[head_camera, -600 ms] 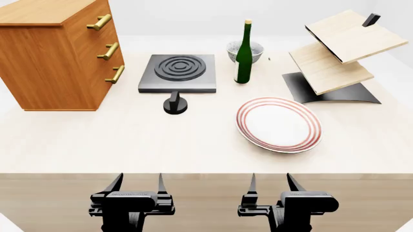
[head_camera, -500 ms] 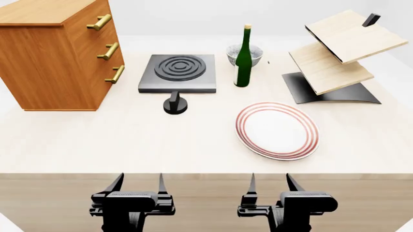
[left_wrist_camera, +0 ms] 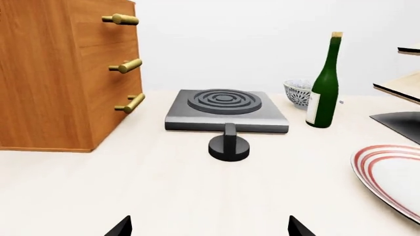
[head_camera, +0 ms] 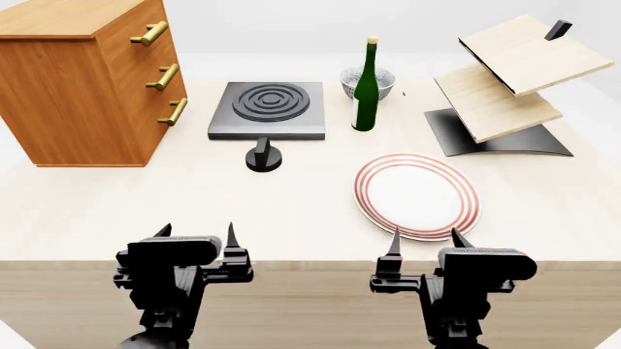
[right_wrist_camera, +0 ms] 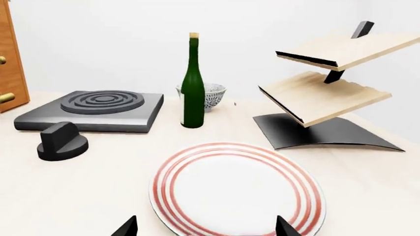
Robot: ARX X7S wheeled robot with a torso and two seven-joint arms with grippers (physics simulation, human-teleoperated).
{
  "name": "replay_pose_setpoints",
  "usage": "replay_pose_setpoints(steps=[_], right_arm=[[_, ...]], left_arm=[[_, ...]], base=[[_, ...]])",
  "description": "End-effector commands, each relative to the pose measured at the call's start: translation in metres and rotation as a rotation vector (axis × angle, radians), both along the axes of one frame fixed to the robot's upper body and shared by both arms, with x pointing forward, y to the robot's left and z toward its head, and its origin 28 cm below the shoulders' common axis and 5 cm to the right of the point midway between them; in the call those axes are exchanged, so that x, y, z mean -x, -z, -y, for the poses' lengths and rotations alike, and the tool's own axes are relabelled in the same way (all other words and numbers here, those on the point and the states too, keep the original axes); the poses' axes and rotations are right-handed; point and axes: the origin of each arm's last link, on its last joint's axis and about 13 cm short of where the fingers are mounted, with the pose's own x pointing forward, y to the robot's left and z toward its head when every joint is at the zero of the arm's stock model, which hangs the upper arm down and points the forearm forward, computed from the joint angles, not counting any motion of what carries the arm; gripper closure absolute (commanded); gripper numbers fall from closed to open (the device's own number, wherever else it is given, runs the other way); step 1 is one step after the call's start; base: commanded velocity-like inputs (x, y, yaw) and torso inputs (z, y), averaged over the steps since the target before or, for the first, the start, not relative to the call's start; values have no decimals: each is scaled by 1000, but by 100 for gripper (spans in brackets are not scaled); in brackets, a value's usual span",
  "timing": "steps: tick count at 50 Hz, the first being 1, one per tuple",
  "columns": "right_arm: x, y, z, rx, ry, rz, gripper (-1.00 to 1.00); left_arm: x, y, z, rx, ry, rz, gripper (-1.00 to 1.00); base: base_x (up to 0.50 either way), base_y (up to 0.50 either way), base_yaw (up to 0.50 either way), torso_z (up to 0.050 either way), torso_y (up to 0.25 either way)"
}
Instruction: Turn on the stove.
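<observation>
While nothing had yet been touched, the scene was laid out as follows, nearest first.

Left gripper [head_camera: 198, 234]: it was held low at the near table edge, fingers spread apart and empty.

Right gripper [head_camera: 424, 238]: it was likewise open and empty, with its tips just short of the plate's near rim.

Plate [head_camera: 417, 195]: a white, red-ringed plate was seen lying flat on the table [head_camera: 145, 211], to the right of the knob and well apart from it.

Knob [head_camera: 264, 157]: a small black round base with an upright bar was found directly ahead of the left gripper, just in front of the stove's near edge; whether it touched the slab could not be told.

Stove [head_camera: 269, 110]: a flat dark grey slab was seen beyond the knob, its concentric rings dark, so it was judged not yet on.

Handling: the knob was judged rigid, light and smooth; the upright bar should be pinched across its flat sides and twisted, as the low round base would offer little purchase.

Drawer cabinet [head_camera: 83, 80]: it stood left of the stove.

Bottle [head_camera: 366, 87]: a tall green bottle stood upright right of the stove, apt to topple if brushed.
</observation>
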Motion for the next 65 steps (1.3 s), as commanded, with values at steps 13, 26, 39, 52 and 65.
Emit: replay_pose_setpoints(steps=[13,26,39,52,65], right_arm=[[19,-79,2,-21,-14,50,-100],[20,-78,3,-85,-47,85,-100],[20,-78,3,-81,-35,84,-100],[20,-78,3,-77,-32,87,-100],[21,-74,4,-73,-18,91,-100]], left_arm=[[22,-81,-3,17,53,7,-100],[20,-77,-4,14,44,3,-100],[21,-77,-4,9,39,13,-100],[21,-76,-4,7,39,11,-100],[7,-60,-10,-26,2,17,-100]], base=[[0,0,0,0,0],[169,0,0,0,0],[500,0,0,0,0],[500,0,0,0,0],[145,0,0,0,1]])
